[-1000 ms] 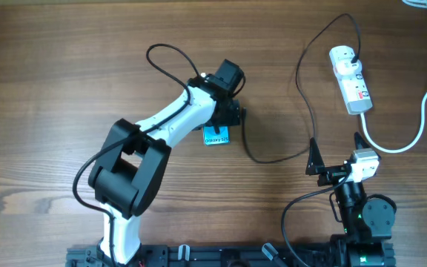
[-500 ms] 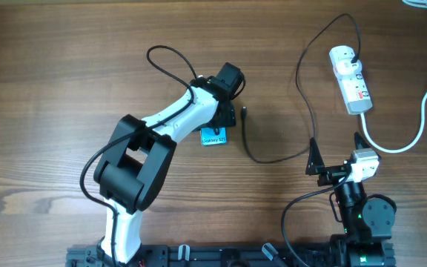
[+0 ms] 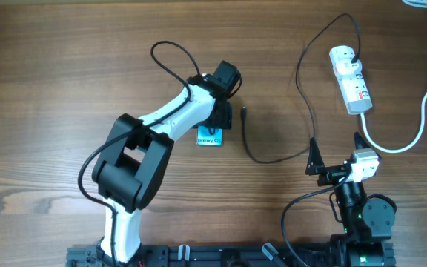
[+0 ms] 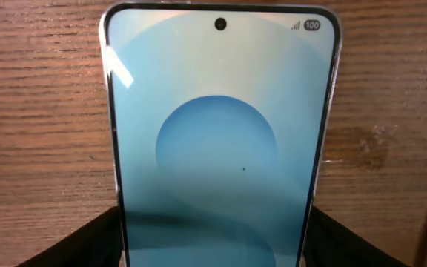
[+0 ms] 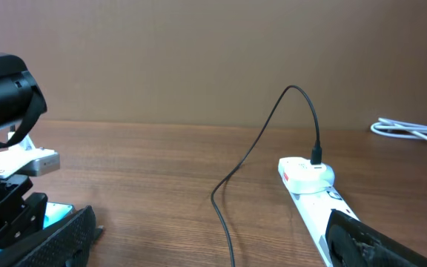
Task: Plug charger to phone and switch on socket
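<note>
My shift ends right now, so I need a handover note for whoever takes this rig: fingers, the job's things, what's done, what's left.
Left gripper: fingers flank the phone at its sides; a firm clamp cannot be confirmed.
Right gripper: open, empty, near its base.
Charger plug tip: on the table right of the phone, not inserted; the cable's other end is in the socket.
Done: neither step visibly.
Left: insert tip into phone, switch socket on.

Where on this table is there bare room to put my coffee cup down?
Widest: bare wood left of the left arm, out to the table edge. Also the bottom middle, between both arms' bases, below the charger. Crowded: around the phone, and the right side, where socket, white lead and right arm sit close.
</note>
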